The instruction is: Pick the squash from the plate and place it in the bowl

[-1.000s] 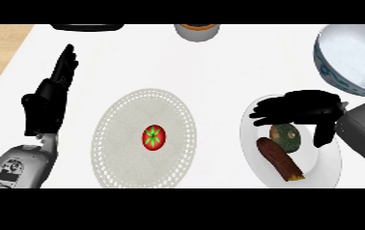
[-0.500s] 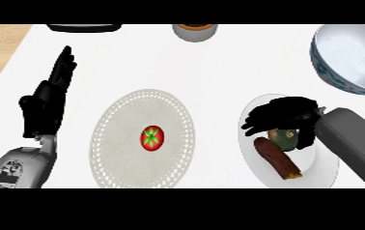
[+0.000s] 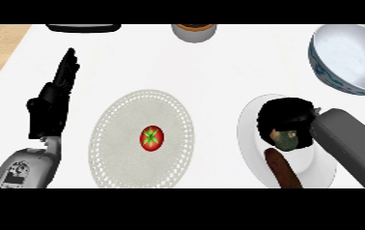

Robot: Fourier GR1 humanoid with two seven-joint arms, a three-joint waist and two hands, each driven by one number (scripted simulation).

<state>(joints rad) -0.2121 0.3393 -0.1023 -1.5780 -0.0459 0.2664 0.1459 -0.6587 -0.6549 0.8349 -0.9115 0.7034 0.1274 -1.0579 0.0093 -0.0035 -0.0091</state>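
Squash (image 3: 286,138), dark green and round, lies on the white plate (image 3: 251,142) directly under the right hand (image 3: 287,117), and the black fingers curl down round its upper side, so this hand is grasping it or very near to that; only the lower part of the squash shows below the fingers. It has no clear long axis from this view. Just below the right hand, on the same plate, lies a brown long vegetable (image 3: 284,169); its long axis runs from the squash toward the lower edge of the view, and its upper end looks almost touching the squash.

The bowl (image 3: 341,60), white inside with a blue pattern outside, stands above the right hand and a little to its right side, well apart from the plate. I judge that the coming move is a lift and then a carry away from the robot, over bare counter, with no object between. The bowl's near rim is the edge to clear.

The left hand (image 3: 51,103) rests open at the left side, fingers up, far from the squash; the right hand is clearly the nearer 1. Left of the right hand there is a patterned placemat (image 3: 114,127) with a tomato (image 3: 151,137).
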